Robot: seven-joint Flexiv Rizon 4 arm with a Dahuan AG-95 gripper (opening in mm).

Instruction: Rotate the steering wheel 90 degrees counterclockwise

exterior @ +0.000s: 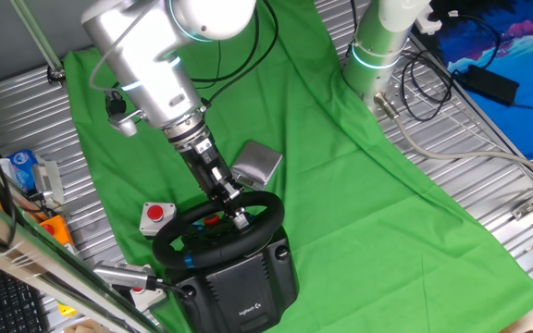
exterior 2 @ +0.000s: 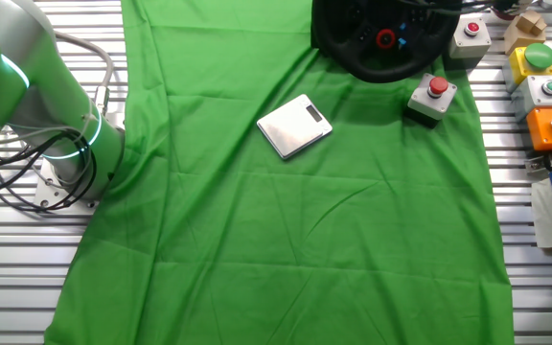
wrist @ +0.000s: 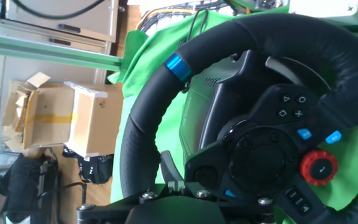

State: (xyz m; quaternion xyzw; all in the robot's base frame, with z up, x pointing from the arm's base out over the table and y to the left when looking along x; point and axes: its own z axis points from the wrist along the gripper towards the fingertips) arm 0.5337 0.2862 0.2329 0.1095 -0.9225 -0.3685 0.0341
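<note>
1. While the green cloth (exterior: 359, 176) covers most of the slatted metal surface (exterior: 489, 185), the robot arm (exterior: 146, 69) leans down over its near end in one fixed view.
2. Steering wheel (exterior: 218, 229): black, round, mounted on a bulky black base (exterior: 243, 287) with a white logo, standing on the cloth's edge. In the other fixed view it sits at the top edge, partly cut off (exterior 2: 377, 38). In the hand view the rim (wrist: 143, 118) fills the picture, with a blue stripe marker (wrist: 175, 64) at upper left and a red dial (wrist: 319, 167) on the hub.
3. Gripper (exterior: 237, 213): positioned at the wheel's far rim. The fingers are closed at the rim.
4. Grey rectangular metal box (exterior 2: 294, 126): lies flat on the cloth, near the wheel but apart from it.
5. Red push-button on a white box (exterior 2: 433, 97): stands just beside the wheel.
</note>
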